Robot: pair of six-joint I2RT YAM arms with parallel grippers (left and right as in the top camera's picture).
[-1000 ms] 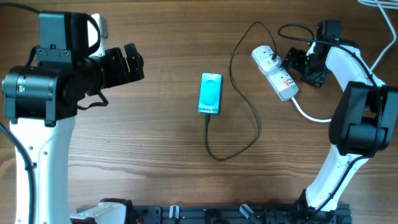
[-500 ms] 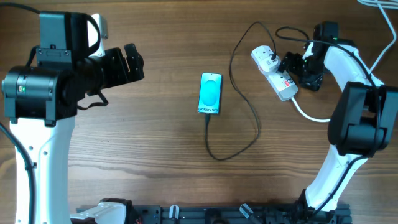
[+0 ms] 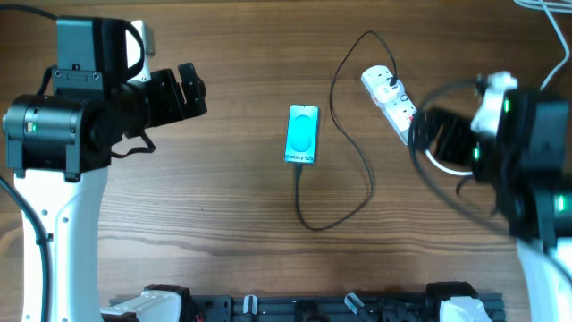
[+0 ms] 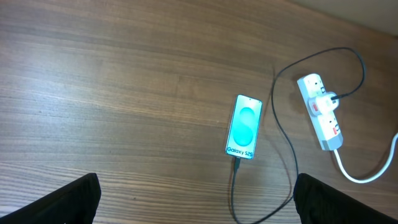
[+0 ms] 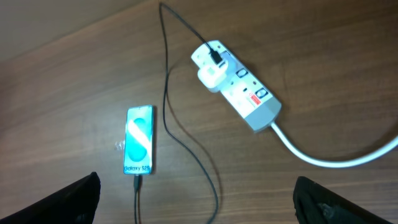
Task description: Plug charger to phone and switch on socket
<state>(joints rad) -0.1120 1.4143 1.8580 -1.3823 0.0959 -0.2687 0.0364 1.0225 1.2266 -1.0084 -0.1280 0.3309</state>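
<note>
The phone (image 3: 302, 134) lies flat mid-table, cyan screen up, and also shows in the left wrist view (image 4: 243, 126) and the right wrist view (image 5: 138, 140). The charger, a thin black cable (image 3: 367, 174), has its tip in the phone's near short edge (image 5: 135, 181). It loops right and back to a white adapter on the socket (image 3: 391, 100). The socket also shows from the left wrist (image 4: 321, 121) and the right wrist (image 5: 240, 88), with red switches on its face. My left gripper (image 3: 189, 89) is open at far left. My right gripper (image 3: 429, 134), blurred, is open just right of the socket, not touching it.
The socket's thick white cord (image 5: 323, 157) curves away to the right. A black rail (image 3: 304, 309) runs along the table's front edge. More white cable (image 3: 545, 9) hangs at the back right corner.
My right arm has pulled away from the socket's far right side and swung toward the front right, now blurred by motion. The left arm, phone and cable have not moved.
</note>
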